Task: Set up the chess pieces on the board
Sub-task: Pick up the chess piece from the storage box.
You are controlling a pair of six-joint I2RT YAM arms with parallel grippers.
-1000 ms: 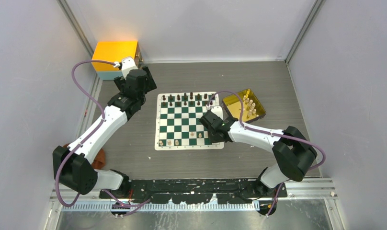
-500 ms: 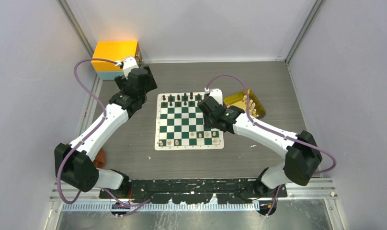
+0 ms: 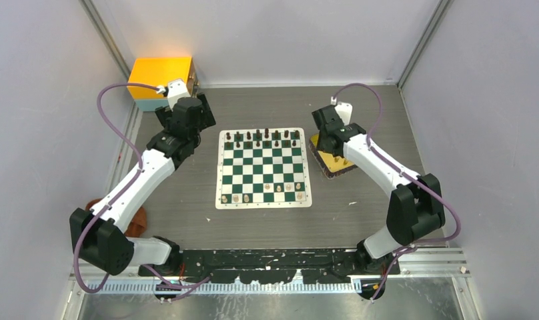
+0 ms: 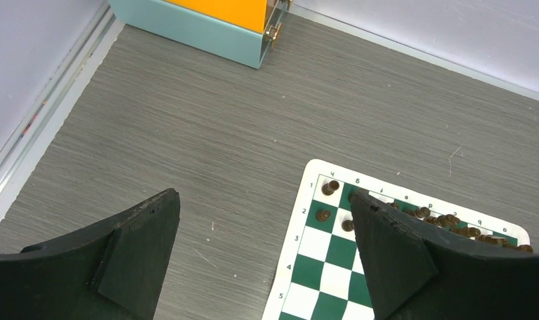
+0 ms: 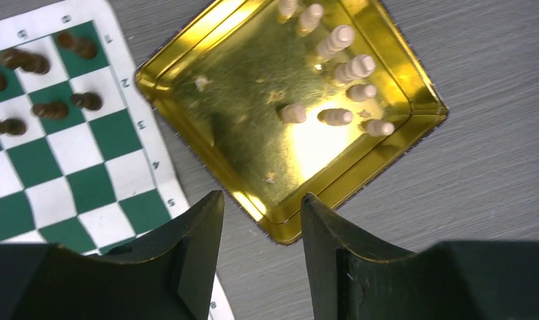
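From above, the arm hides most of the gold tray [image 5: 233, 127]; the right tool [image 5: 261, 200], parted and empty, frames the tray's near rim, and the pale chess pieces [image 5: 337, 117] ahead to its right — two cut off by the frame — stretch away from it, standing or lying I cannot tell. The board [image 5: 87, 173] with dark pieces [image 5: 53, 110] lies to its left; the left tool [image 4: 263, 197] gapes wide, empty, one finger [image 4: 400, 267] hiding some dark pieces.

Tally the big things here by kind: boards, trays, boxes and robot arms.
board: 1
gold tray: 1
orange box: 1
robot arms: 2, the left arm and the right arm
Total: 5
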